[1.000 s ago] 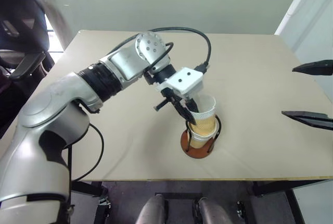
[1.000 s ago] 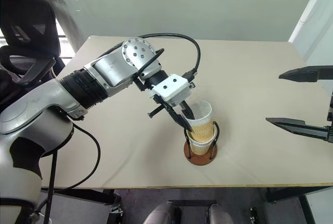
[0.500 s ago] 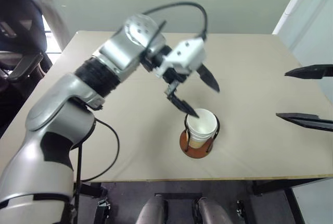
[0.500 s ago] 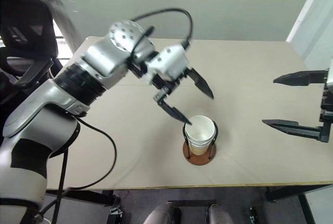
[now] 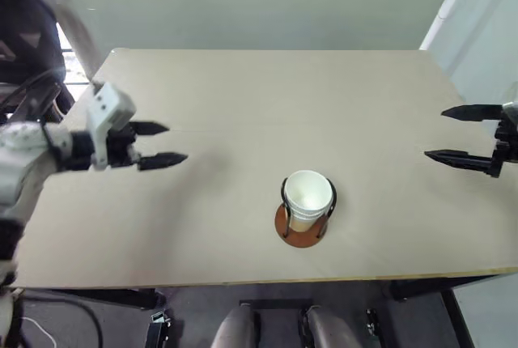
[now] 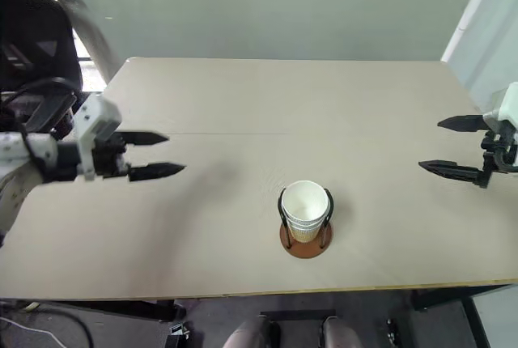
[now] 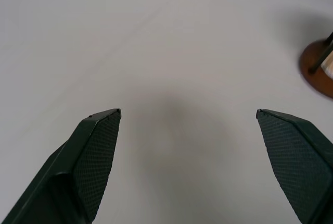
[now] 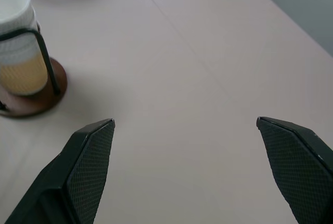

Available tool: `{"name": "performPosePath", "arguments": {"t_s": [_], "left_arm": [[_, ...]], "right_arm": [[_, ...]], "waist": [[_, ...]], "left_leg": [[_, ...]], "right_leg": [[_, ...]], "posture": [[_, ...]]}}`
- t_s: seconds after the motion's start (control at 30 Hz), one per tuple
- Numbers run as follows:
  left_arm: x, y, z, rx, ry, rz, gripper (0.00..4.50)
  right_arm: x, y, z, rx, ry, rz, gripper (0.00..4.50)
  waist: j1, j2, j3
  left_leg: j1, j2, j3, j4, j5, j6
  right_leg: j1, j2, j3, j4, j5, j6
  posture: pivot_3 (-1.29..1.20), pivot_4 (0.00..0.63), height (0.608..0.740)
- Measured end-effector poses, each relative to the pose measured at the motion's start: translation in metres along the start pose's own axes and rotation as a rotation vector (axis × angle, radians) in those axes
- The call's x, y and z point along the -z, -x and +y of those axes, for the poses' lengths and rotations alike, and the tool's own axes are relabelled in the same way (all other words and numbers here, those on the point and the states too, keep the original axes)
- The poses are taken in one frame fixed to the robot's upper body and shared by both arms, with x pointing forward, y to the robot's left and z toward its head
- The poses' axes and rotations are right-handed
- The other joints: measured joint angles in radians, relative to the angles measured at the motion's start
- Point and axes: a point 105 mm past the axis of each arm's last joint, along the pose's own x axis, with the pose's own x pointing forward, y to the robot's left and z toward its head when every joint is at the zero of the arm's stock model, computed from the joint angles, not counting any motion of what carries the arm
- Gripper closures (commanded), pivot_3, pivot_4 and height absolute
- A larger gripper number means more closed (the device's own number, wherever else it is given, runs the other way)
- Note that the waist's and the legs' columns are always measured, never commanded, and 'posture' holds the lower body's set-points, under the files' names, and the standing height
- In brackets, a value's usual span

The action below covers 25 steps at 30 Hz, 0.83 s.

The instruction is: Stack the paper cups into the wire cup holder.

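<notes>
The paper cups (image 5: pixel 308 199) sit nested one inside another in the wire cup holder (image 5: pixel 300 231), whose reddish-brown base rests near the table's front edge, in the middle. The stack's white rims rise a little above the black wire loops. My left gripper (image 5: pixel 166 143) hovers open over the table's left side, well clear of the holder, with nothing between its fingers. My right gripper (image 5: pixel 445 133) is open and bare over the table's right edge. The holder's base (image 7: pixel 318 74) peeks into the left wrist view, and the cups (image 8: pixel 15 36) in the holder show in the right wrist view.
The beige table (image 5: pixel 267 97) reaches back to a pale wall. A black office chair (image 6: pixel 36 48) stands off the table's left side.
My left gripper let go of the top cup, which dropped into the stack, then swung away to the table's left side. The right gripper shifted slightly toward the right edge.
</notes>
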Motion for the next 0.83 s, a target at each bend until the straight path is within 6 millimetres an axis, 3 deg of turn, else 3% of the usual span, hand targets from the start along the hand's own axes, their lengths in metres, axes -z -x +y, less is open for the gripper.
{"name": "performPosePath", "arguments": {"t_s": [0.13, 0.3, 0.5, 0.83], "left_arm": [[0.008, 0.028, -0.015, -0.036, 0.054, 0.016, 0.04], [0.001, 0.048, -0.022, -0.107, 0.038, 0.008, 0.04], [0.003, 0.053, -0.032, -0.126, 0.056, 0.002, 0.04], [0.002, 0.052, -0.036, -0.132, 0.05, 0.003, 0.04]], "right_arm": [[-0.013, -0.008, -0.004, -0.06, 0.039, -0.041, 0.0], [0.0, -0.025, -0.007, -0.112, 0.033, 0.005, 0.0], [-0.008, -0.03, -0.016, -0.127, 0.072, -0.008, 0.0], [-0.001, -0.043, -0.014, -0.163, 0.052, -0.004, 0.0]], "waist": [[-0.001, -0.004, -0.001], [-0.003, -0.004, -0.001], [-0.009, -0.005, -0.001], [-0.013, -0.005, -0.001]], "left_leg": [[0.001, 0.002, -0.001, -0.001, 0.0, -0.001], [0.004, 0.002, -0.002, -0.002, -0.007, 0.005], [0.008, 0.002, -0.003, -0.002, 0.0, 0.0], [0.009, 0.002, -0.004, -0.004, 0.002, -0.004]], "right_leg": [[-0.001, 0.0, -0.002, 0.002, -0.002, -0.011], [-0.001, 0.0, -0.003, 0.006, 0.001, -0.02], [-0.002, 0.001, -0.003, 0.015, 0.002, -0.027], [-0.004, 0.002, -0.001, 0.016, 0.003, -0.031]], "posture": [[0.0, 0.15, 0.74], [0.0, 0.15, 0.74], [0.0, 0.15, 0.74], [0.0, 0.15, 0.74]]}}
